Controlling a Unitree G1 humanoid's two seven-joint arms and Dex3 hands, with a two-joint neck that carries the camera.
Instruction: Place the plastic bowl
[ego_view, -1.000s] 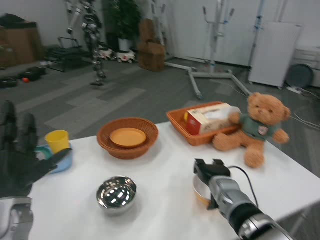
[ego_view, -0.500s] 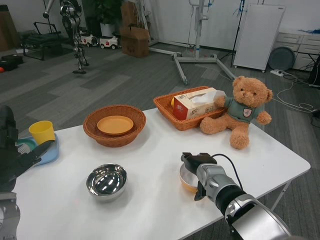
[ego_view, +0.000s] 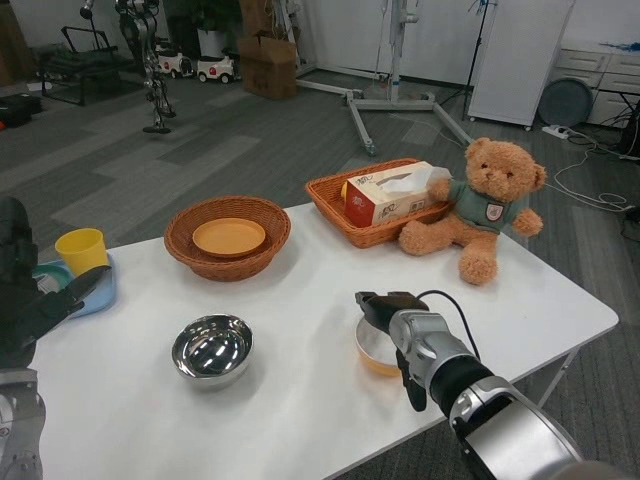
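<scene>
The right hand (ego_view: 393, 318) sits low and right of centre in the frame, its fingers curled over the near rim of the plastic bowl (ego_view: 372, 350); the thumb has swung away from the bowl, so I judge it is being let go, though the hand hides the actual contact; the bowl itself, orange with a pale inside, looks to rest on or just above the white table (ego_view: 300, 300), but which I cannot tell.

To place it well, the bowl should go down flat and level; the fingers should ease off the rim only once its base is fully on the table, then lift up and away so the light plastic is not dragged or tipped; nothing crowds it, the steel bowl (ego_view: 211, 348) lying well apart toward the lower left.

The left hand (ego_view: 25, 300) waits at the left edge of the frame, fingers spread and upright, holding nothing; just behind it stand a yellow cup (ego_view: 82, 250) and a blue tray (ego_view: 98, 290).

Further out, a round wicker basket (ego_view: 228, 255) holding an orange plate (ego_view: 229, 237) sits at upper centre; a shallow rectangular basket (ego_view: 330, 195) with a tissue box (ego_view: 393, 195) lies at upper right, and a teddy bear (ego_view: 480, 205) sits just beside it.
</scene>
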